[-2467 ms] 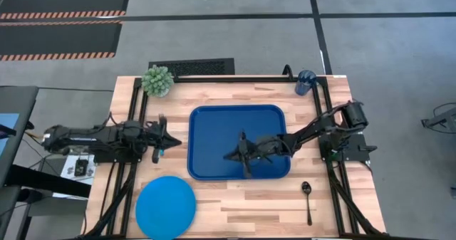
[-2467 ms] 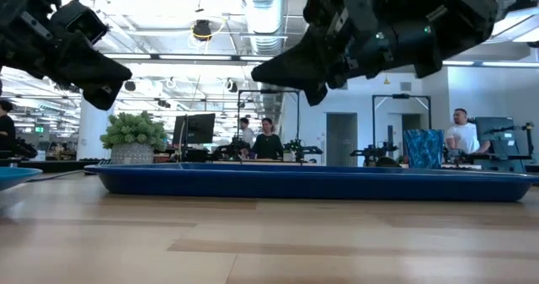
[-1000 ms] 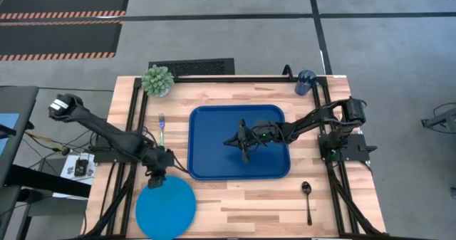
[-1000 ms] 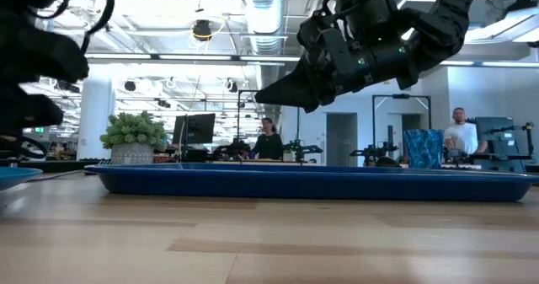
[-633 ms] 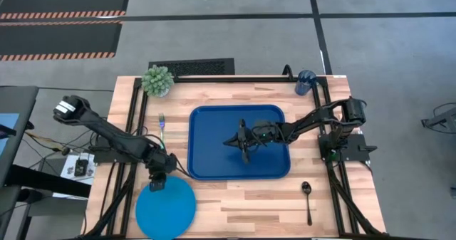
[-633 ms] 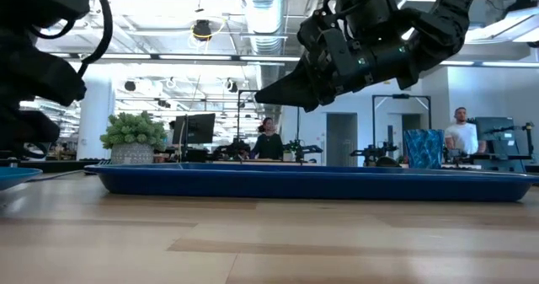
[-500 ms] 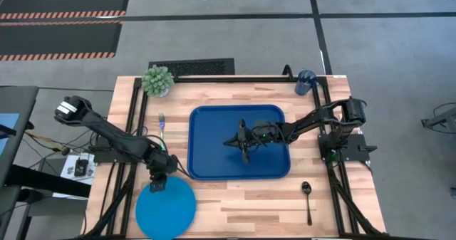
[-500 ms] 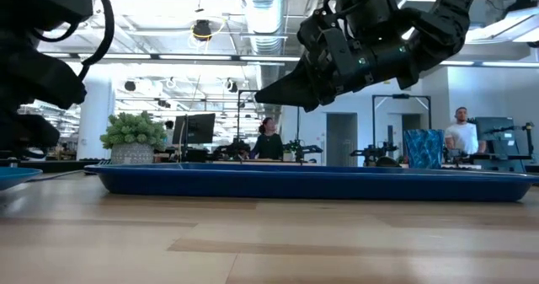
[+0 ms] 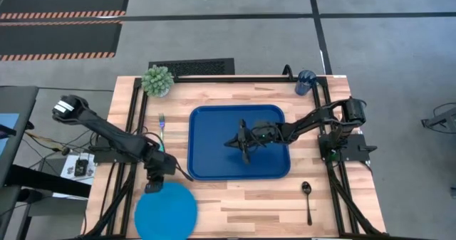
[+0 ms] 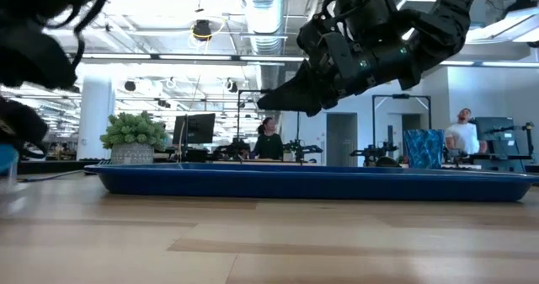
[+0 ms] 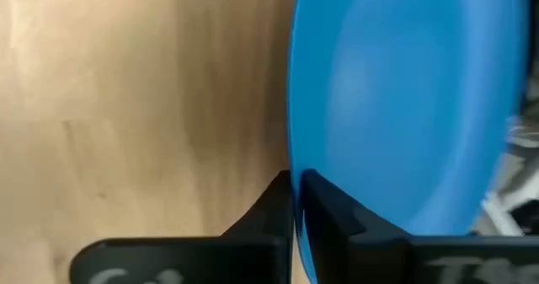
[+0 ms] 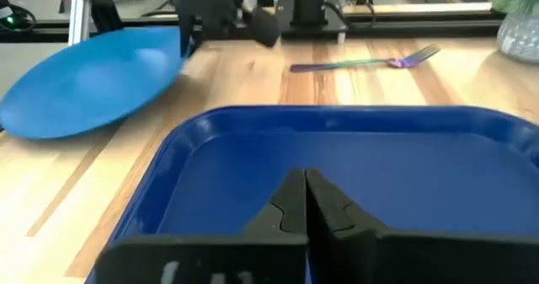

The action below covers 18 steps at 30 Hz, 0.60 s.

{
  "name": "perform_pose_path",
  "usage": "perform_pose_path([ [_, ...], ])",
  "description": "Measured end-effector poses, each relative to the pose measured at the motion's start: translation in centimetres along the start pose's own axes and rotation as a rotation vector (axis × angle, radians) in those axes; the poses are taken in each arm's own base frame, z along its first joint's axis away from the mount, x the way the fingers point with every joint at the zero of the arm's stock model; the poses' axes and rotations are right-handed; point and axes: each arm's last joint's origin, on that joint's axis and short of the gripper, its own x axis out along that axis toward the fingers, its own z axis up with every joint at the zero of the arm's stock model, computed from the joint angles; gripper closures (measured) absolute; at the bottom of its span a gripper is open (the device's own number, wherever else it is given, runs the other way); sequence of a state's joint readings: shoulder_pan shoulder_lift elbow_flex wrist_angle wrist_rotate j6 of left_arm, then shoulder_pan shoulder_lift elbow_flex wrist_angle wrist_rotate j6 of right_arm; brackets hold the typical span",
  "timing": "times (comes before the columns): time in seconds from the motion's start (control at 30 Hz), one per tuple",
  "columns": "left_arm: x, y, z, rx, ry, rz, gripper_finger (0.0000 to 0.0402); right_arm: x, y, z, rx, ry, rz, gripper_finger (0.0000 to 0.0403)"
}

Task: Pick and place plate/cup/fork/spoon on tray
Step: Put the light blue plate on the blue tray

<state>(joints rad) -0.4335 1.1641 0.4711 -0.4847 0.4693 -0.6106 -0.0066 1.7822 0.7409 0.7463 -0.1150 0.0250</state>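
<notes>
Plate first: the round, flat, bright light-blue plate (image 9: 166, 211) sits at the near left of the pale wooden table (image 9: 235, 197), tilted, its far rim raised and clamped edge-on by the left pincer (image 9: 154, 186). Well to its right lies the slim dark metallic spoon (image 9: 308, 201), long axis running near to far, bowl pointing away. Farther in, the large dark-blue rectangular plastic tray (image 9: 214, 170) fills the middle; the right pincer (image 9: 244, 154) hangs over it, fingers pressed together on nothing. Left of the tray lies the slim green-teal fork (image 9: 162, 127), also lengthwise near to far. Farthest off stand a green potted plant (image 9: 157, 80) and the small dark-blue translucent cup (image 9: 306, 81).
</notes>
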Motion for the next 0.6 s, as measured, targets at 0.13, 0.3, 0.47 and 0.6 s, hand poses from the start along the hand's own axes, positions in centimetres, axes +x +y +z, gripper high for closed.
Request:
perform_pose_path([
  [0.13,-1.6,-0.9,0.1,-0.047,-0.106,-0.099,0.0401,-0.8,0.9,1.2,-0.008,-0.010,0.019,0.0398],
  [0.3,-3.9,-1.9,0.7,-0.106,-0.331,-0.199,0.0401,-2.9,2.6,3.1,-0.031,0.038,-0.015,0.0398],
  [0.47,-5.8,-1.9,2.4,-0.134,-0.575,-0.255,0.0401,-6.1,4.3,4.8,-0.074,0.115,-0.103,0.0398],
  [0.6,-6.9,-0.7,3.5,-0.191,-0.698,-0.224,0.0401,-8.7,5.5,5.9,-0.089,0.144,-0.165,0.0398],
])
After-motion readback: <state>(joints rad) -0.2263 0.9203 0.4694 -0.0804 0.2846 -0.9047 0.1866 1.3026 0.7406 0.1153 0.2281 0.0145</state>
